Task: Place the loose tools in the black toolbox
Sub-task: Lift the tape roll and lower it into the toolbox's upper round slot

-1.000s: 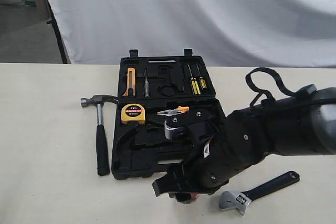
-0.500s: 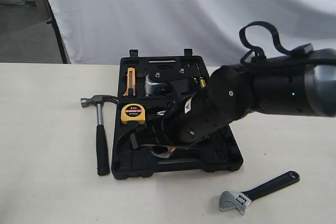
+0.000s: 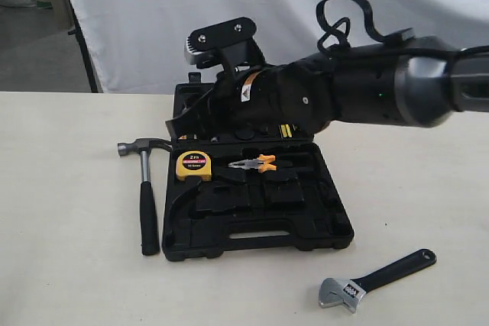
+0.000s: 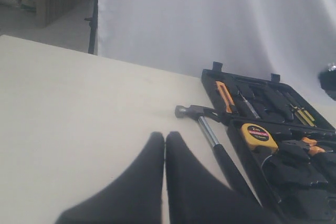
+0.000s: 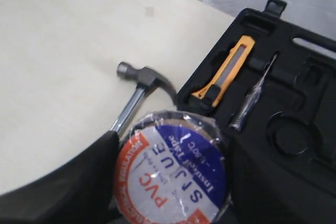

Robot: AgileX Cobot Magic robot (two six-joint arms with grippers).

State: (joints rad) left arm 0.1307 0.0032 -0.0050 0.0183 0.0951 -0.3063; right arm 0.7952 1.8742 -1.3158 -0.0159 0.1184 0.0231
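Observation:
The black tape roll (image 5: 173, 177), with its blue-white label facing the camera, sits between the fingers of my right gripper (image 5: 170, 142), which is shut on it. That gripper (image 3: 179, 124) hangs over the far left part of the open black toolbox (image 3: 306, 223), near the hammer's head. The claw hammer (image 3: 145, 188) lies on the table just left of the toolbox. The adjustable wrench (image 3: 378, 276) lies at the front right. My left gripper (image 4: 165, 137) is shut and empty above bare table, short of the hammer (image 4: 210, 135).
In the toolbox lie a yellow tape measure (image 3: 193, 164), orange-handled pliers (image 3: 256, 163), a yellow utility knife (image 5: 223, 74), a small screwdriver (image 5: 252, 100) and an unfilled round recess (image 5: 289, 137). A white cloth backdrop (image 3: 306, 13) hangs behind the table.
My right arm has risen from the table's front, just before the toolbox, and swung back and left over the toolbox's far half with the tape roll. Hammer and wrench have not moved.

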